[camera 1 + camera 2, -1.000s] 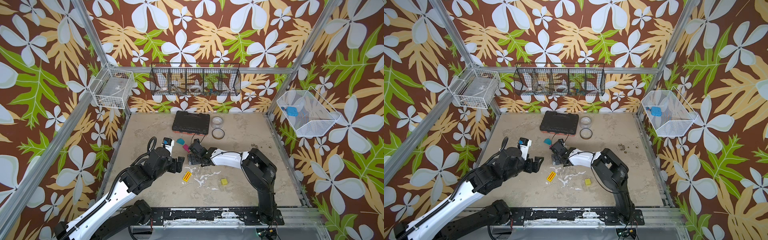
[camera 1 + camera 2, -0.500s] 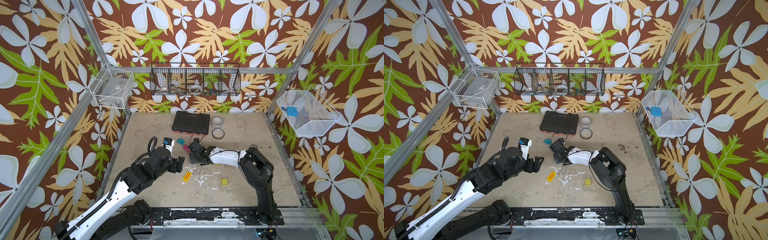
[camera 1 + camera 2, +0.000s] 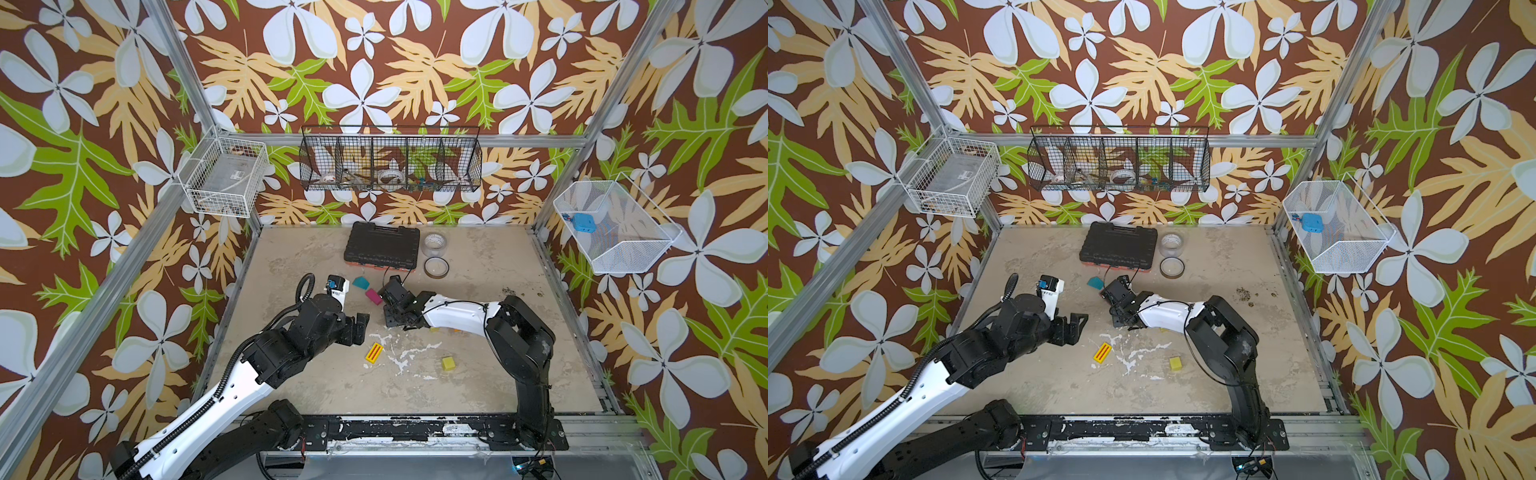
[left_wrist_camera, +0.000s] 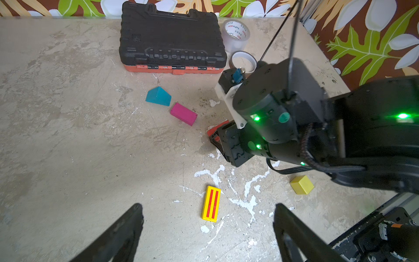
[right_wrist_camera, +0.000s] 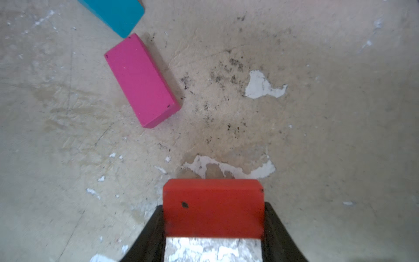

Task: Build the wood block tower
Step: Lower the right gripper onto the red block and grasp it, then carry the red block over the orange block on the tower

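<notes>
The right fingers (image 5: 152, 229) are closed on the red block (image 5: 213, 208), with one black finger pressed flat to each of its sides, low over the worktop (image 5: 328, 127). Whether the block rests on the surface or hangs just clear of it cannot be told. In the left wrist view only a red corner of it shows under the right arm's wrist.

Near the red block lies the magenta block (image 5: 140, 81), flat and askew, and just beside that the teal wedge (image 4: 158, 96) (their nearest corners look almost touching, though a thin gap seems to part them).

The left fingers (image 4: 127, 229) stand wide apart and hold nothing. They hover over the striped yellow brick (image 4: 211, 203), which lies flat on the worktop and shows between them in that arm's wrist view. A yellow-green cube (image 4: 301, 184) sits apart from the brick, close under the right arm.

At the back of the worktop lies the black tool case (image 4: 172, 36), with two tape rolls (image 4: 235, 31) just beside it.
</notes>
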Controlling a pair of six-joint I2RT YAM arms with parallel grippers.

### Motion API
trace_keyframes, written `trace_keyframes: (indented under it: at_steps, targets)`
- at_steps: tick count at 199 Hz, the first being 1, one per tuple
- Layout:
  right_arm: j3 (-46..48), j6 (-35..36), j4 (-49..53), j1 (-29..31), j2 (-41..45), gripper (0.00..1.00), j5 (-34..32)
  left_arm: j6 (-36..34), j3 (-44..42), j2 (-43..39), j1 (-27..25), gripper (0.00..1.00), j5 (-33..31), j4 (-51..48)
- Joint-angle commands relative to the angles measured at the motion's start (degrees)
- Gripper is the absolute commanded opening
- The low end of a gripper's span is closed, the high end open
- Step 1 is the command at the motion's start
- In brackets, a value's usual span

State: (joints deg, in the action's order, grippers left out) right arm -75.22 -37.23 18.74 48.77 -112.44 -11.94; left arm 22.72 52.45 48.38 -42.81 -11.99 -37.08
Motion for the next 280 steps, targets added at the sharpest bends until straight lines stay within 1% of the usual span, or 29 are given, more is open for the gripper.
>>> trace_keyframes:
  at_steps: [1,27,50,65,75,115,136,157,175,189,213,259,269,280]
  targets:
    - [0.9,0.5,1.5,0.1,3.8,0.39,-1.3,0.0,-0.1,-0.3,-0.1,0.91,-0.7,1.1]
    - [4.1,1.3,3.2,0.1,11.5,0.35,-3.7,0.0,-0.1,0.0,0.0,0.91,-0.5,1.0]
    - [8.9,2.2,3.8,-0.3,19.3,0.32,-6.1,0.1,-0.1,-0.3,0.0,0.91,-0.6,1.0]
    - [12.0,2.2,4.7,-1.3,23.7,0.32,-9.0,0.1,-0.1,-0.7,-0.1,0.91,-0.6,1.0]
    - [14.2,2.4,5.1,-2.5,26.3,0.32,-9.9,0.1,-0.1,-0.6,-0.1,0.92,-0.8,1.0]
    - [22.0,4.0,5.5,-11.0,33.8,0.28,-7.1,0.1,-0.1,0.0,-0.1,0.9,-0.5,1.0]
    - [25.1,5.2,5.4,-14.4,36.7,0.29,-5.3,0.1,-0.1,-0.4,0.0,0.91,-0.7,1.0]
    - [27.3,6.9,4.8,-16.4,38.4,0.3,-3.1,0.2,-0.1,-0.2,-0.1,0.91,-1.0,1.0]
    - [28.0,8.1,5.0,-17.3,38.0,0.3,-2.3,0.3,-0.1,0.1,-0.1,0.91,-1.1,0.9]
    - [27.9,9.0,5.8,-18.1,36.8,0.29,-1.8,0.3,-0.1,0.3,-0.1,0.91,-1.1,0.8]
    - [28.3,11.0,6.1,-20.0,35.7,0.26,1.7,0.4,-0.1,0.2,-0.1,0.91,-1.4,0.8]
    - [27.7,14.6,5.9,-21.7,35.4,0.26,1.0,0.4,-0.1,0.6,-0.1,0.91,-1.5,0.8]
    - [27.3,14.5,6.0,-21.8,35.2,0.26,0.6,0.4,-0.1,0.8,-0.1,0.91,-1.5,0.8]
    - [27.1,14.8,5.4,-21.9,35.3,0.26,2.0,0.5,-0.1,1.2,-0.1,0.91,-1.5,0.8]
